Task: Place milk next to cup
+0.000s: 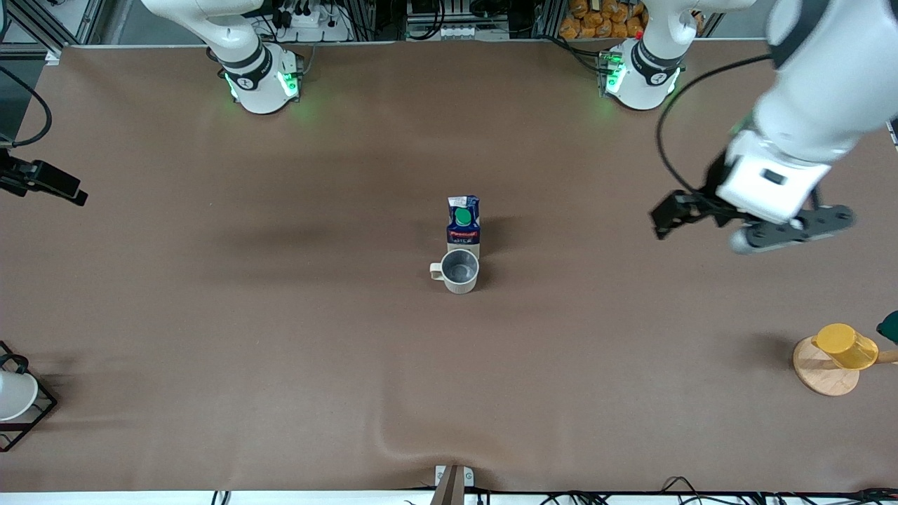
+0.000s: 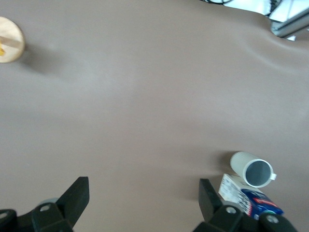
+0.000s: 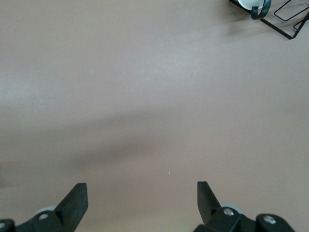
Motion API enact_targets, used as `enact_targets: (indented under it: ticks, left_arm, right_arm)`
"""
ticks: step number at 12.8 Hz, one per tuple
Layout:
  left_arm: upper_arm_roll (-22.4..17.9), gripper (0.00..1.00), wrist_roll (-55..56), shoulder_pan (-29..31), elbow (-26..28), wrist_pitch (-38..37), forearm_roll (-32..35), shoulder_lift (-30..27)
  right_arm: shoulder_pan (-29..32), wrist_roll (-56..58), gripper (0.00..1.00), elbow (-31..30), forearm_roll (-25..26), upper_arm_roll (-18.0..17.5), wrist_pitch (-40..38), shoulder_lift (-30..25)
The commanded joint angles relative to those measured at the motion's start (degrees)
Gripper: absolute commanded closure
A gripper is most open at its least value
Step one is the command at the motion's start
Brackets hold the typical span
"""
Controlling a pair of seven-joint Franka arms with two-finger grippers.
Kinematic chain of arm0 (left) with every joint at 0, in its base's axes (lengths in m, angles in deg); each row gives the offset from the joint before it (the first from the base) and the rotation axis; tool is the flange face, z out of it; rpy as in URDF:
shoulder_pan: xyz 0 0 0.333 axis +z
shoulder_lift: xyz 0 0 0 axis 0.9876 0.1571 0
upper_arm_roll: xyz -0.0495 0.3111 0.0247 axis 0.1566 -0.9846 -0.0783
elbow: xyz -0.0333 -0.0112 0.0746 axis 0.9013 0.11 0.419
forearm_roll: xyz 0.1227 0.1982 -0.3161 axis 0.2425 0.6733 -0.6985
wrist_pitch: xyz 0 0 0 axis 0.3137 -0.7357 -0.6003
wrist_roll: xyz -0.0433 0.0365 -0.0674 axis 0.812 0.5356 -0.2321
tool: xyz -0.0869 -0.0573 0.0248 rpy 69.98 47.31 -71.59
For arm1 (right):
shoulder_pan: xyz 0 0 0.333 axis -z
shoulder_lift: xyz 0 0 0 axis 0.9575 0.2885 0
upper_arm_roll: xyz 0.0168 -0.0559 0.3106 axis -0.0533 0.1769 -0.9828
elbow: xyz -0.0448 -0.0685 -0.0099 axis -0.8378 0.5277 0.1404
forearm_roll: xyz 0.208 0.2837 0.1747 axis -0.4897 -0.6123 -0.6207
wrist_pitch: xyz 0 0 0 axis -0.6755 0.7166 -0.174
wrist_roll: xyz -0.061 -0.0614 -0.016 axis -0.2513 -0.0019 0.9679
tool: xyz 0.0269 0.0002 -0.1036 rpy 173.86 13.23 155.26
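Front view, going across from the right arm's end of the bench (image 1: 280,330): one plain white cup (image 1: 14,394) sits in a black wire frame (image 1: 31,414) at the edge, nearer the camera. The right arm's end effector is at the edge of this shot, along with its base, and that arm is just waiting. The right wrist view has the right end effector (image 3: 142,200) hanging over bare brown bench with its two fingers spread wide and nothing between them.

Dead centre of the bench there's one milk (image 1: 463,220), a dark blue and white gable-top carton with a green round cap and red label, standing upright. One cup (image 1: 459,271), the beige mug with the grey inside, sits just beside it on the side nearer the camera, looking like they touch or nearly do. Its handle points toward the right arm's end.

Toward the left arm's end, the left end effector (image 1: 754,223) is up in the air over bare bench, well apart from the milk, fingers (image 2: 72,200) wide apart and holding nothing. Lower down there's one yellow cup (image 1: 845,346) on a round wooden stand (image 1: 821,372).
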Motion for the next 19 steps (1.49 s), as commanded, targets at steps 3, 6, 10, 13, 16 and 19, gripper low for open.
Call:
enact_targets:
  ticks: [3,6,10,13,16,19]
  left_arm:
    - [0.64,0.00,-8.15,7.72,11.07,-0.25,-0.91,-9.50]
    - [0.28,0.00,-12.57,10.01,11.61,-2.08,-0.91,-10.66]
    - [-3.31,0.00,-19.77,9.93,11.18,-4.29,-1.08,-11.01]
    - [-3.32,0.00,-19.78,9.75,9.42,-7.10,-1.00,-11.01]
    - [-3.32,0.00,-19.86,9.66,9.42,-7.89,-1.00,-10.92]
    - [-3.14,0.00,-19.95,9.57,9.42,-7.98,-1.00,-10.92]
  right_arm:
    - [0.12,-1.02,0.00,-0.15,-1.41,0.04,-0.59,-0.60]
    - [0.03,-1.02,0.00,-0.15,-1.50,0.04,-0.59,-0.60]
    - [0.03,-1.02,0.00,-0.23,-1.50,0.04,-0.67,-0.60]
    - [-0.06,-1.02,0.00,-0.23,-1.50,0.04,-0.59,-0.60]
    - [-0.06,-1.02,0.00,-0.41,-1.59,0.04,-0.59,-0.51]
    - [-0.06,-1.02,0.00,-0.50,-1.59,0.04,-0.59,-0.42]
